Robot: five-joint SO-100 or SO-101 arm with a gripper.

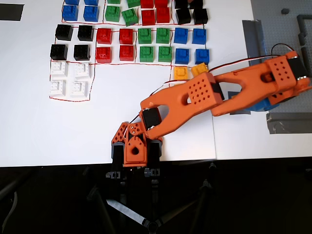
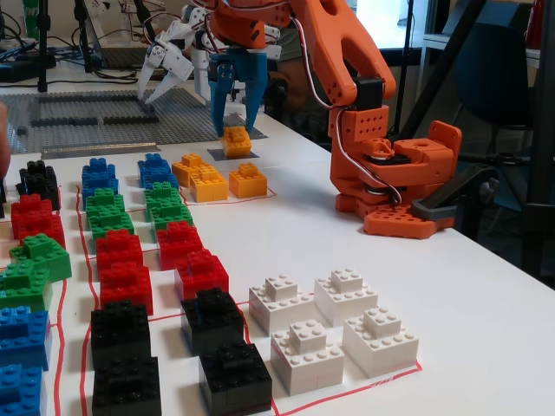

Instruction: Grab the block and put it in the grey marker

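In the fixed view my gripper (image 2: 236,130) points straight down, its blue fingers (image 2: 221,100) shut on the top of a yellow-orange block (image 2: 236,142). The block hangs at or just above the grey marker (image 2: 214,154); I cannot tell whether it touches. Three more yellow blocks (image 2: 209,183) sit in a cluster just in front of the marker. In the overhead view the orange arm (image 1: 204,95) stretches to the right and hides the held block and most of the marker. Two yellow blocks (image 1: 181,73) show beside the arm.
Rows of blue, green, red and black bricks (image 2: 113,251) fill the left of the white sheet, with white bricks (image 2: 334,325) in front. A grey studded baseplate (image 2: 95,117) lies behind. The arm's base (image 2: 395,186) stands at the right. Skin shows at the left edge (image 2: 3,130).
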